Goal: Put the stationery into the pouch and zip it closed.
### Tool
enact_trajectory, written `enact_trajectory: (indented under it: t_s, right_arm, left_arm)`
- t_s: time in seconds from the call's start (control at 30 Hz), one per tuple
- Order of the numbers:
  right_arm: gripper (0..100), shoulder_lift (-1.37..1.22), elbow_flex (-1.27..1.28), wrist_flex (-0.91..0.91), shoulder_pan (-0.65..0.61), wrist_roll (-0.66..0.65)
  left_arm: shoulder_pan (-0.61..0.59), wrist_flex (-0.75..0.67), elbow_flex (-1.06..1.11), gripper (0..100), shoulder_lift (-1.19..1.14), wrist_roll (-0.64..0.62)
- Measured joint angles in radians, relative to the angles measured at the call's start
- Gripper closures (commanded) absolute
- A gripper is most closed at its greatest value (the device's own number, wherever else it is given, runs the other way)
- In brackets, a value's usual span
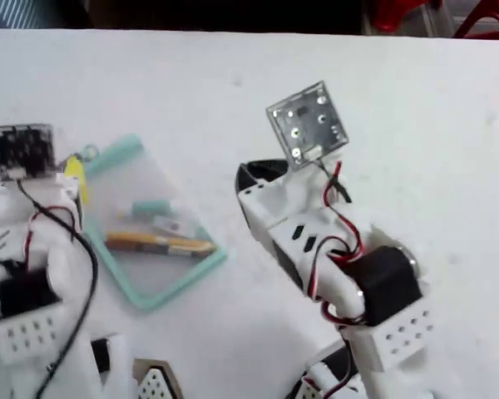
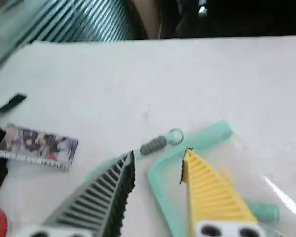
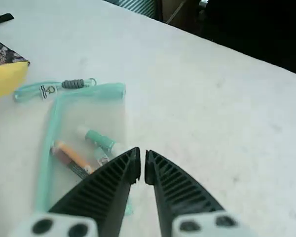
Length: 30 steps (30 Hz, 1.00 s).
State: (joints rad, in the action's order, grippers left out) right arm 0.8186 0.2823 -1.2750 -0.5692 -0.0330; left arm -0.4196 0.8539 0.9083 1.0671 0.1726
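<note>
Pouch (image 1: 121, 151): it lies flat on the table (image 1: 416, 125), left of centre in the high view and just beside the left arm. It has a mint rim around a clear body.
Left gripper (image 2: 159, 154): we see its grey and yellow jaws spread apart with nothing held. The pouch's corner edge runs between them.
Wrist strap (image 2: 155, 144): this mint cord with a grey binding and a small ring rests at the pouch's corner. It is just past the left jaw tips and neither tip touches it.
Stationery (image 1: 156, 226): a mint marker and an orange pen lie inside the clear body, with something smaller next to them that we cannot make out. We find no loose pens or markers on the table around the pouch.
Right gripper (image 3: 142, 159): its black jaws are pressed almost together on nothing. In the high view it sits to the right of the pouch, apart from it.
Done so far: we judge the filling step finished, since the stationery is inside.
Left to do: the zip. We cannot make out the pull, and we cannot tell whether the zip is open or closed.
Next move, as we judge it: if the zip is open, the left jaws could pinch the pull once we can see it, and the right gripper could steady the far edge.
</note>
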Motion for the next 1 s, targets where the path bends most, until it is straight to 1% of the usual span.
enact_trajectory:
  t_s: [0.13,0.23,0.33,0.43,0.53,0.63,0.77,0.9,1.0]
  right_arm:
    - [97.8,0.1,0.264,0.163,0.002,-0.003]
    - [97.8,0.175,0.454,0.292,0.002,-0.003]
    - [97.8,0.235,0.62,0.402,0.003,-0.006]
    - [98.0,0.278,0.727,0.465,0.002,-0.058]
    - [97.8,0.308,0.789,0.5,0.0,-0.081]
    - [97.8,0.321,0.809,0.511,0.002,-0.084]
    - [97.8,0.321,0.809,0.514,0.0,-0.084]
    - [97.8,0.321,0.809,0.514,0.0,-0.087]
    - [97.8,0.321,0.809,0.514,0.0,-0.094]
  left_arm:
    - [-0.064,0.015,-0.083,82,-0.279,-0.074]
    - [-0.072,0.08,-0.207,82,-0.503,-0.103]
    - [-0.077,0.173,-0.351,82,-0.753,-0.135]
    - [-0.078,0.29,-0.505,81,-1.002,-0.167]
    - [-0.078,0.416,-0.663,77,-1.234,-0.199]
    - [-0.08,0.523,-0.824,76,-1.419,-0.244]
    - [-0.095,0.572,-1.02,76,-1.556,-0.282]
    - [-0.104,0.605,-1.137,76,-1.565,-0.305]
    - [-0.117,0.618,-1.194,76,-1.565,-0.368]
